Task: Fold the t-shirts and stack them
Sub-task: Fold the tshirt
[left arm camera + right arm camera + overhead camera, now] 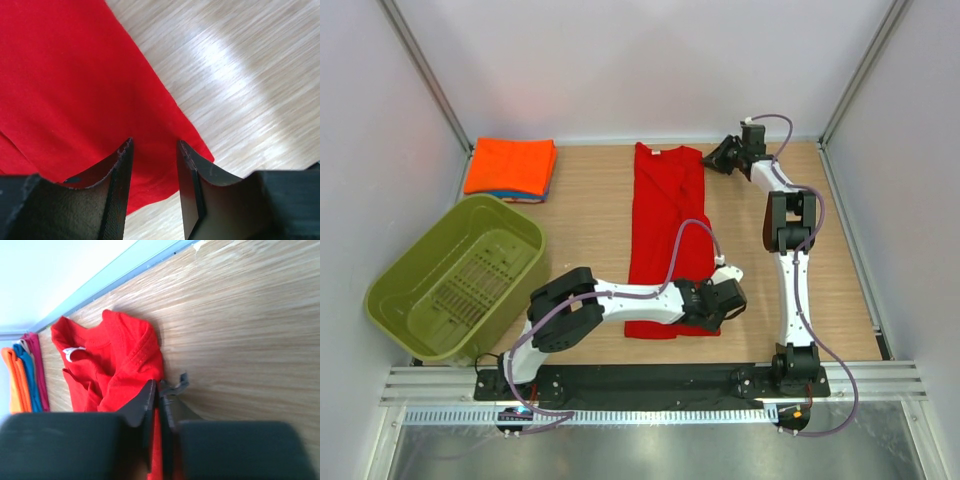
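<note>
The olive-green basket (377, 292) stands at the table's (590, 200) left, showing only its bare slotted floor. The red t-shirt (660, 230) lies mid-table, folded into a long strip; its small white neck label (75, 353) is too small to read. The left fingers (112, 200) stand apart over its near right corner, gripping nothing. The right fingers (142, 407) pinch its far edge. The orange t-shirt (510, 165) tops the blue t-shirt (28, 377) at the far left corner.

Olive-green basket (415, 265) on wooden table (590, 230)
</note>
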